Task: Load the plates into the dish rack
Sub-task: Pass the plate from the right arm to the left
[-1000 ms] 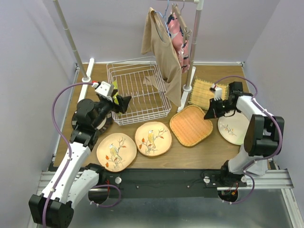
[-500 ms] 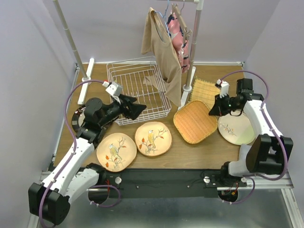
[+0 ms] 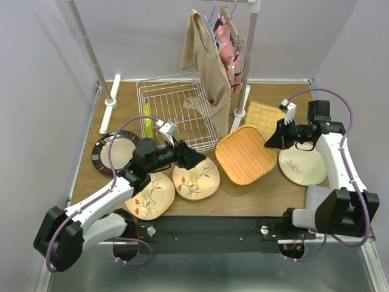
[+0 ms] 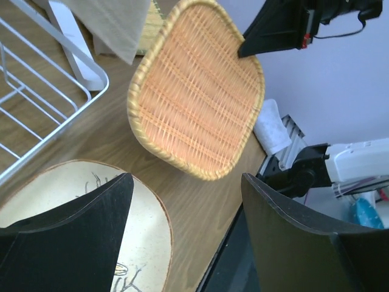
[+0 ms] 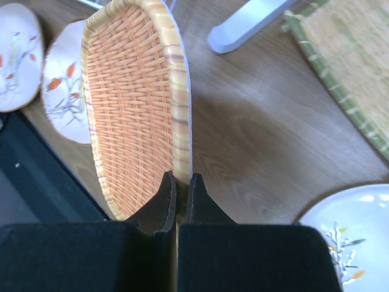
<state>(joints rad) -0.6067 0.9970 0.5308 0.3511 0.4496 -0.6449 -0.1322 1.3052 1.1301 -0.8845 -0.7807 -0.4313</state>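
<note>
Orange woven plate point(image 3: 244, 154): just right of the dish rack point(image 3: 176, 118), tipped up at a steep slant; I cannot tell whether its low edge touches the wood.
Right gripper point(image 5: 181, 179): closed on the plate's rim, on the side away from the rack, with only the fingertips across the thin edge.
Left gripper point(image 4: 185, 182): jaws wide apart and holding nothing, hovering off the rack's front right corner above a peach bird plate point(image 3: 196, 178).
Slip risk: the pinch is narrow and at one edge. The plate's weight hangs well out from it, so the plate may pivot in the fingers or drop.
What lies below: bare wood, with the bird plate and its twin point(image 3: 149, 194) off to the left, both in front of the rack. A dropped plate could strike or chip them.
Path risk: a hanging beige top point(image 3: 209, 67) and the white stand foot point(image 3: 241, 109) sit along the rack's right side. A straight sweep toward the rack could snag the cloth or knock the foot.
Arm risk: both grippers are close to the same plate, so a careless approach could bump it loose.
Seating risk: a wide, tilted plate may land across the wires instead of between the prongs.
</note>
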